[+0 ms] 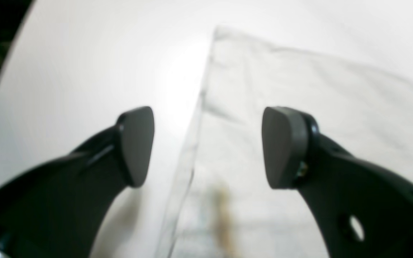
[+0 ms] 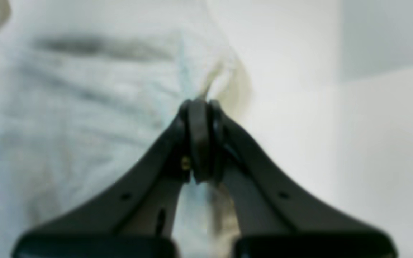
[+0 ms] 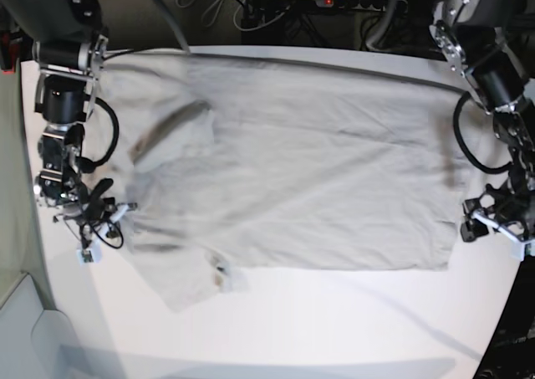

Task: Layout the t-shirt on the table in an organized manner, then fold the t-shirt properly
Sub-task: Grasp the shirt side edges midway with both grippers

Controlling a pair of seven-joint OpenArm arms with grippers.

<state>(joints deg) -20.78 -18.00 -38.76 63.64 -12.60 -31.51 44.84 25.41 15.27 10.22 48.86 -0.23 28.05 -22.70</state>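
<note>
1. The t-shirt [image 3: 318, 186] lies spread out on the white table [image 3: 334, 329], with its length running from left to right in the base view. The bottom hem is at the right side of that view, and the neck and sleeves are at the left side.
2. The body of the shirt is mostly flat, with soft wrinkles. The part at the left side of the base view is more crumpled, and one sleeve [image 3: 192, 283] points toward the near edge of the table.
3. The right gripper [image 2: 201, 104] is clenched. In the right wrist view its two pads are pressed together, and a thin fold of the shirt's cloth [image 2: 84, 107] comes out just above the tips, so it is grasping the shirt. This view is blurred, so I cannot tell exactly which part of the cloth it is.
4. In the base view this gripper [image 3: 104, 212] is at the crumpled end of the shirt, low over the table.
5. The left gripper [image 1: 208, 147] is released, with its pads wide apart and nothing between them. The straight edge of the shirt [image 1: 197, 118] runs under the gap: one pad is over bare table [image 1: 84, 71] and the other over cloth.
6. In the base view the left gripper [image 3: 497, 224] is just beside the hem corner of the shirt.
</note>
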